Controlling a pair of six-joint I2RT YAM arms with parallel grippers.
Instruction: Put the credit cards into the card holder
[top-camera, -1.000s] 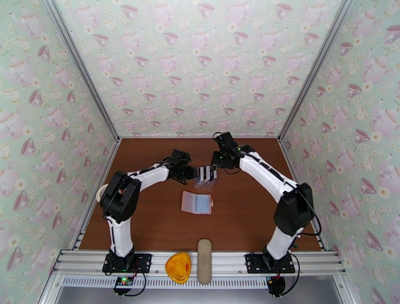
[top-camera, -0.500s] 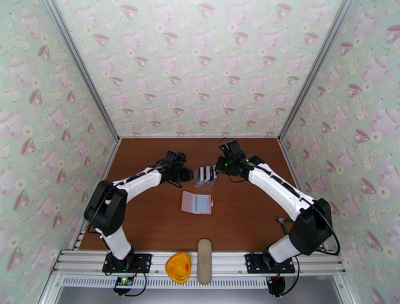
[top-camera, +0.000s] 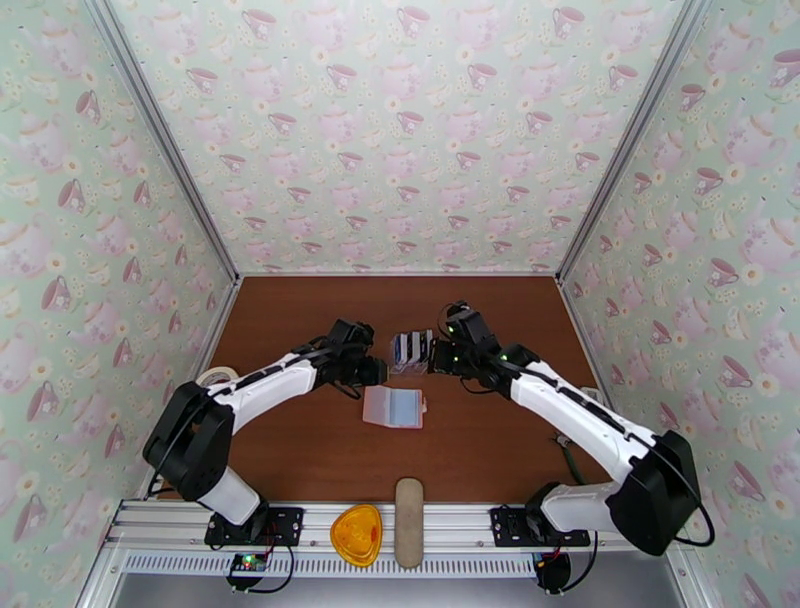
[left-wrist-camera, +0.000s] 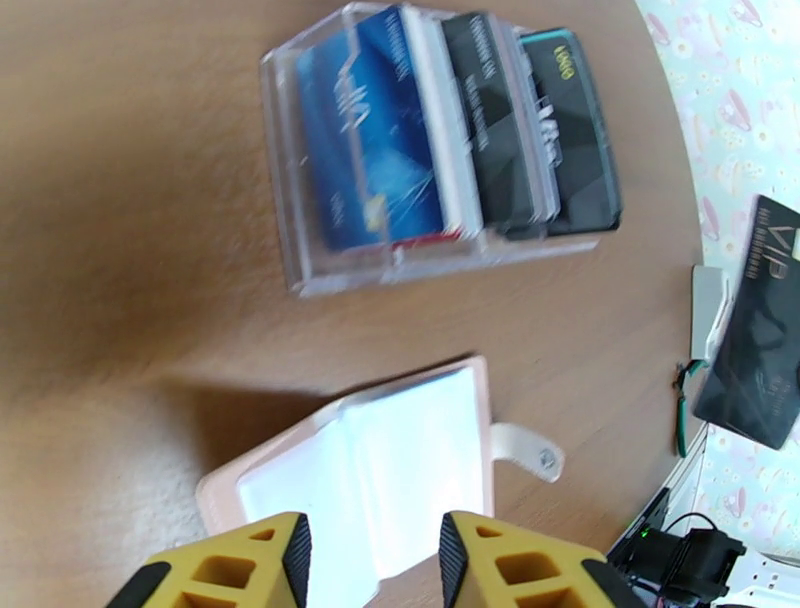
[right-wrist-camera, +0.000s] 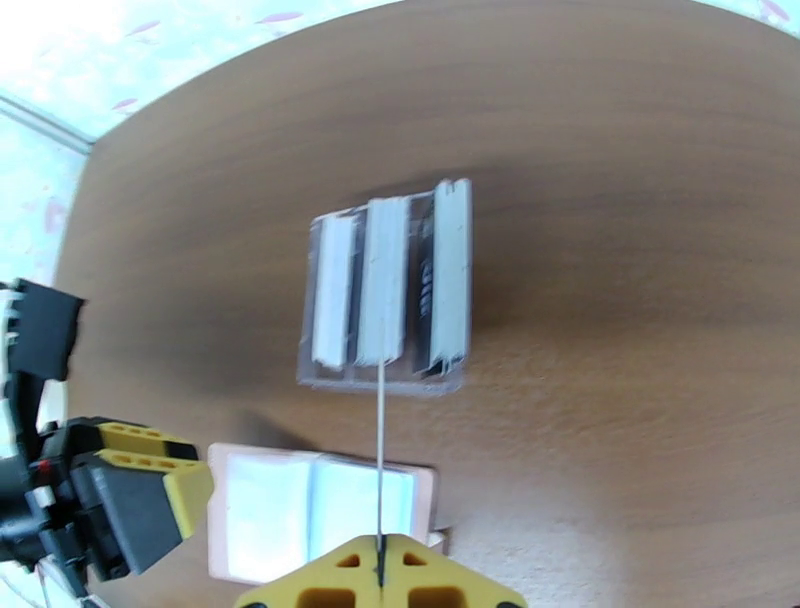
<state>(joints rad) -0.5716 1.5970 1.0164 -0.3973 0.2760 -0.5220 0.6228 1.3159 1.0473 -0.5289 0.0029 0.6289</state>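
The pale pink card holder (top-camera: 394, 407) lies open on the brown table, its translucent sleeves facing up (left-wrist-camera: 370, 470) (right-wrist-camera: 310, 510). Just behind it, several credit cards (left-wrist-camera: 440, 130) stand upright in a clear rack (top-camera: 411, 348) (right-wrist-camera: 390, 290). My right gripper (top-camera: 432, 358) (right-wrist-camera: 381, 545) is shut on one black credit card, seen edge-on as a thin line (right-wrist-camera: 381, 470) and as a dark card (left-wrist-camera: 755, 320) in the left wrist view, raised off the table between rack and holder. My left gripper (top-camera: 378, 372) (left-wrist-camera: 375, 540) is open and empty, just left of the holder.
A long beige oval case (top-camera: 408, 521) and an orange rounded object (top-camera: 357, 533) rest on the rail at the near edge. A tape roll (top-camera: 212, 378) sits by the left wall. Patterned walls close in the table on three sides.
Both arms have swung toward the near side. The left gripper left the rack's side and came down beside the holder; the right gripper moved nearer with its card.
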